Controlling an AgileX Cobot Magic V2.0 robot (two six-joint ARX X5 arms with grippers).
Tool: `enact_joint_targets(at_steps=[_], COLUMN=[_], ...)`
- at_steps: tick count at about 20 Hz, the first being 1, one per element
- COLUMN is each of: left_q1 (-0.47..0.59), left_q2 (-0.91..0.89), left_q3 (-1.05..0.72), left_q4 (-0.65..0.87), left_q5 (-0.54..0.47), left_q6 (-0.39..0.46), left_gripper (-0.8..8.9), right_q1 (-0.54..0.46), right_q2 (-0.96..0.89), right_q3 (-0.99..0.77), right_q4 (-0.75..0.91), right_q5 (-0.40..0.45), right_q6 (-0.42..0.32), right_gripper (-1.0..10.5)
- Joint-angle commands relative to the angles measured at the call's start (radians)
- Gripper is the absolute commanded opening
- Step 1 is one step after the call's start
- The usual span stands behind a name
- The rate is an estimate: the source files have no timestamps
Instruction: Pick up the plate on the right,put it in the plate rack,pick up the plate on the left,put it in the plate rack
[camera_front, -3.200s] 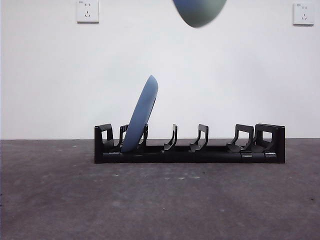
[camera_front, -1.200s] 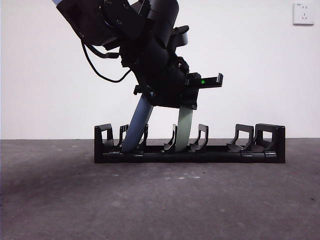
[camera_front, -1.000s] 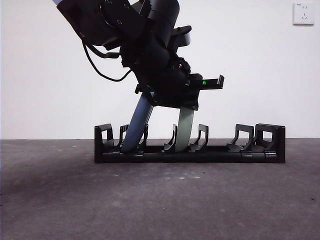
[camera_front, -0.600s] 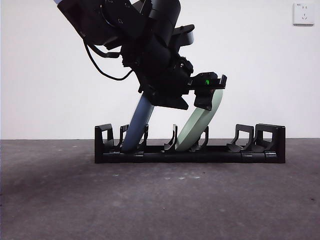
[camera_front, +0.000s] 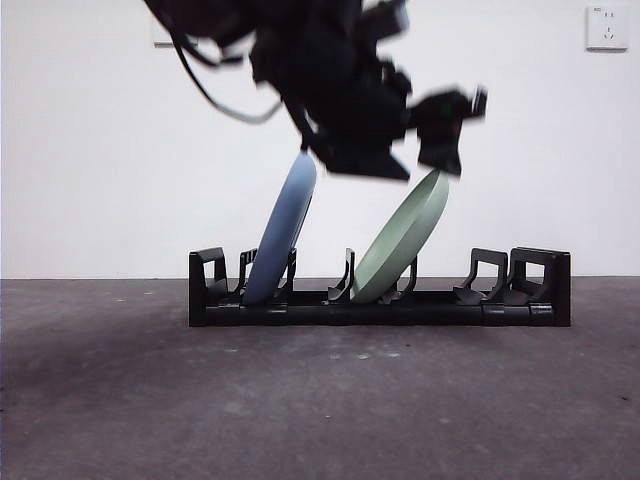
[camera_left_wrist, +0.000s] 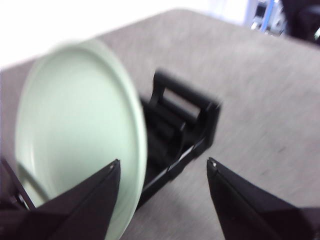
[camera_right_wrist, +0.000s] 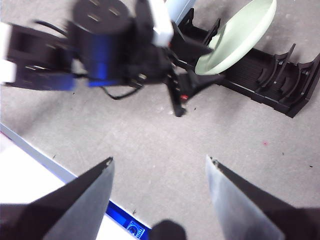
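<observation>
The black plate rack (camera_front: 520, 300) stands across the grey table. A blue plate (camera_front: 283, 228) leans in its left slots. A pale green plate (camera_front: 400, 238) leans to the right in the middle slots, and nothing grips it. My left gripper (camera_front: 415, 145) hangs blurred just above the green plate's top rim, open. In the left wrist view the green plate (camera_left_wrist: 75, 125) stands beside one jaw of the left gripper (camera_left_wrist: 163, 161), with the rack (camera_left_wrist: 185, 125) behind. My right gripper (camera_right_wrist: 159, 159) is open high above the table, over the left arm (camera_right_wrist: 110, 45), the green plate (camera_right_wrist: 240, 32) and the rack (camera_right_wrist: 280, 80).
A white wall with a socket (camera_front: 607, 27) stands close behind the rack. The right-hand slots of the rack (camera_front: 490, 280) hold nothing. The table's edge with a blue strip (camera_right_wrist: 117, 212) shows in the right wrist view.
The green plate came down into the rack upright, then tipped to lean right. My left gripper has let go of it and risen above it. The blue plate has not moved.
</observation>
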Motion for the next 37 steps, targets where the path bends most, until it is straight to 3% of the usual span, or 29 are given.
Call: enact_joint_targets(at_steps=[1, 9, 14, 15, 16, 17, 19, 23, 26, 36, 37], left_q1=[-0.015, -0.023, -0.023, -0.023, -0.023, -0.023, -0.023, -0.023, -0.023, -0.023, -0.023], left_q2=[-0.106, -0.613, -0.851, -0.88, -0.903, -0.921, -0.94, -0.94, -0.938, -0.932, -0.931], left_q3=[0.004, 0.004, 0.004, 0.004, 0.004, 0.004, 0.004, 0.004, 0.004, 0.004, 0.004], left_q4=[-0.096, -0.689, -0.896, -0.925, -0.953, -0.972, -1.0, -1.024, -1.017, -1.017, -1.016], left_q5=[0.001, 0.024, 0.024, 0.024, 0.024, 0.024, 0.026, 0.077, 0.076, 0.075, 0.071], left_q6=[-0.002, 0.017, 0.016, 0.016, 0.016, 0.017, 0.017, 0.018, 0.017, 0.018, 0.049], left_gripper=[2.92, 2.83, 2.77, 2.35, 1.18, -0.01, -0.08, -0.08, -0.04, -0.04, -0.04], right_q1=[0.001, 0.001, 0.001, 0.001, 0.001, 0.001, 0.001, 0.001, 0.001, 0.001, 0.001], right_q2=[-0.003, -0.002, -0.002, -0.002, -0.002, -0.002, -0.002, -0.002, -0.002, 0.0, 0.0], right_q3=[-0.006, -0.006, -0.016, -0.024, -0.032, -0.04, -0.047, -0.051, -0.051, -0.05, -0.05], right_q4=[-0.026, -0.026, -0.026, -0.026, -0.026, -0.026, -0.026, -0.026, -0.026, -0.026, -0.026], right_q5=[0.002, 0.003, 0.0, -0.009, -0.022, -0.031, -0.03, -0.03, -0.025, 0.072, 0.081], right_q6=[-0.013, -0.049, -0.049, -0.048, -0.048, -0.048, -0.048, -0.048, 0.018, 0.019, 0.018], right_gripper=[3.1, 3.1, 3.1, 3.1, 2.7, 1.7, -0.2, -0.1, 0.0, 0.0, 0.0])
